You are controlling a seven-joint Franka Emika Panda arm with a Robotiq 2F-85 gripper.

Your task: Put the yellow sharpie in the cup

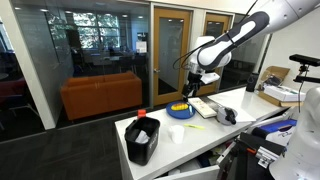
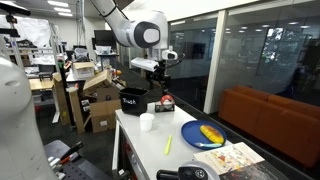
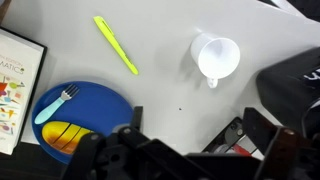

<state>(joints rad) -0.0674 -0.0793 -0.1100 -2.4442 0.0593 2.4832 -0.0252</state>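
Hovering high, your gripper (image 3: 190, 150) gapes empty. The yellow marker (image 3: 117, 45) lies slantwise, up-left of it in the wrist view.

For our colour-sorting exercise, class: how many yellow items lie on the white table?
2. The yellow sharpie lies on the table between the blue plate and the white cup; a rounder yellow item sits on that plate. The pincer may hide more.
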